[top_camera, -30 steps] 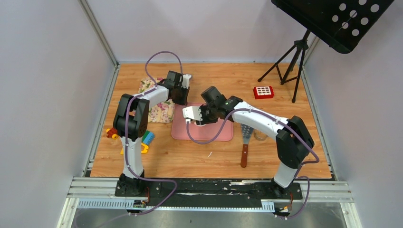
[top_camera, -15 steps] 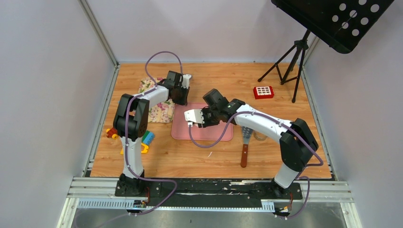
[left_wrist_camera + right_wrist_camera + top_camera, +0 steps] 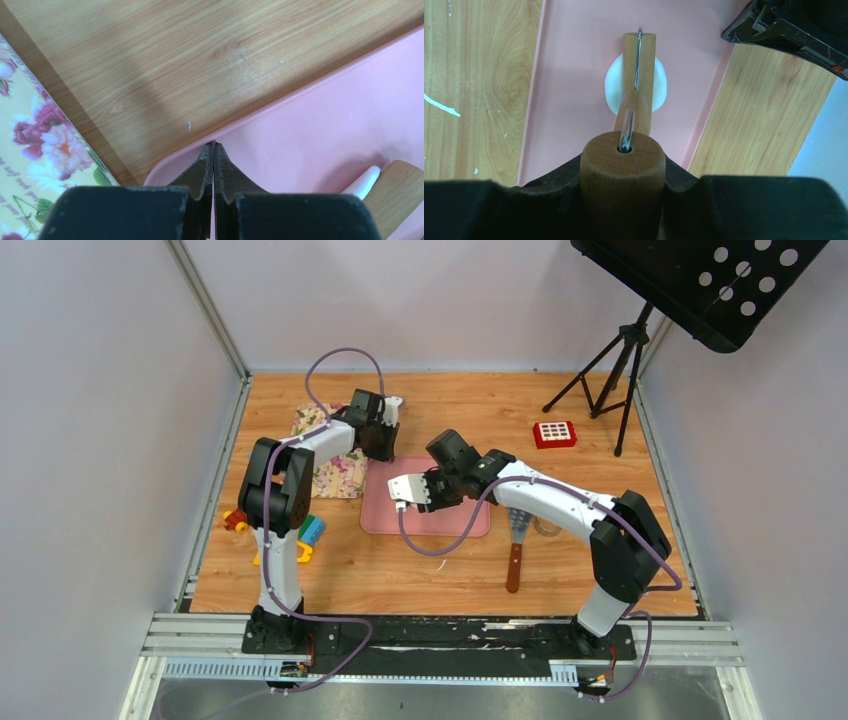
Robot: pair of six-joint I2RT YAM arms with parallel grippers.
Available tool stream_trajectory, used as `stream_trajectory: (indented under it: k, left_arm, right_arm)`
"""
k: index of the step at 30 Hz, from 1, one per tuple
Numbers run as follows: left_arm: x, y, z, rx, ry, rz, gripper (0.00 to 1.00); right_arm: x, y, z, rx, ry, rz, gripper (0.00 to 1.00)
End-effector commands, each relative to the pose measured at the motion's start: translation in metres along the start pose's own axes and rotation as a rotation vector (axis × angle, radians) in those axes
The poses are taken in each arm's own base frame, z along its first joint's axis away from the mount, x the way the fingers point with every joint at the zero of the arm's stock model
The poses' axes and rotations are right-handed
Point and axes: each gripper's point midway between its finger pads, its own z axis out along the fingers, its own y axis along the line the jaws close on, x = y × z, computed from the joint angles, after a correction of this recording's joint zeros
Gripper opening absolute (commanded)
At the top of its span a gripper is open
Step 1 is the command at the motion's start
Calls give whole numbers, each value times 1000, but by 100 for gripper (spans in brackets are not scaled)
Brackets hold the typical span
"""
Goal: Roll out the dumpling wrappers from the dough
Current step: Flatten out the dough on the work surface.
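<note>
Your right gripper (image 3: 623, 172) jaws clamped on wooden rolling pin (image 3: 639, 70), over partly flattened white dough (image 3: 611, 82), upper centre of pink mat (image 3: 569, 60). Left gripper (image 3: 213, 162) jaws together. No round wrappers yet.

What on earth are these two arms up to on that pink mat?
The right gripper holds a wooden roller by its handle, with the roller lying across a flattened piece of white dough on the pink mat. The left gripper is shut, its tips at the mat's far-left corner, seemingly pinning it.
</note>
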Motion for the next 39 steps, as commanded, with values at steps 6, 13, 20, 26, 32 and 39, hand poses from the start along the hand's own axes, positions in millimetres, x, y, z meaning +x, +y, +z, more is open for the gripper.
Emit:
stream_trajectory:
  k: [6,13,20,26,32,39]
  left_arm:
    - [7,8,4,-36,28,-6,0]
    - [8,8,4,-36,29,-6,0]
    - [8,8,4,-38,30,-5,0]
    - [8,8,4,-36,30,-7,0]
    - [8,8,4,-35,30,-7,0]
    - [8,8,3,-35,29,-6,0]
  right_arm:
    - [44,142,-15,-520,173,159,0]
    - [47,143,-14,-520,188,162,0]
    - [48,145,-15,-529,193,162,0]
    - [48,147,-19,-542,194,162,0]
    - [47,147,-22,-553,197,159,0]
    - [47,146,-23,-554,202,157,0]
